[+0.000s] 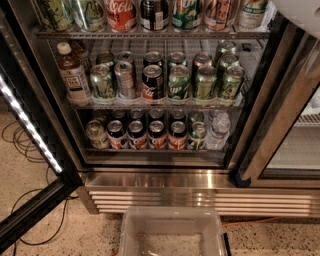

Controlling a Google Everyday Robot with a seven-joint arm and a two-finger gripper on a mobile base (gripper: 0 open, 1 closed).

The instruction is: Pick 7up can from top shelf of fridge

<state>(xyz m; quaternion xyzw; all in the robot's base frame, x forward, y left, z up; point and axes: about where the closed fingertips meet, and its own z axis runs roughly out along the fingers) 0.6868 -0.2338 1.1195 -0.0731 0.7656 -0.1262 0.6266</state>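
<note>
The fridge (165, 180) stands open in front of me, with silver wire racks. The uppermost rack in view (150, 35) carries a row of cans cut off by the picture's top edge. Two pale cans with green markings (55, 12) stand at its left; their labels are too cut off to read as the 7up can. Beside them stand a red Coca-Cola can (121, 12), a dark can (154, 12) and a mostly green 7up can (187, 12). My gripper is out of view; only a white rounded arm part (300, 10) shows at the top right corner.
The middle rack holds a tea bottle (72, 75) and several green and dark cans. The lower rack holds cola cans and a water bottle (218, 131). The open door with a light strip (25, 125) stands at left. A clear plastic bin (172, 232) sits below. Cables (20, 145) lie on the floor.
</note>
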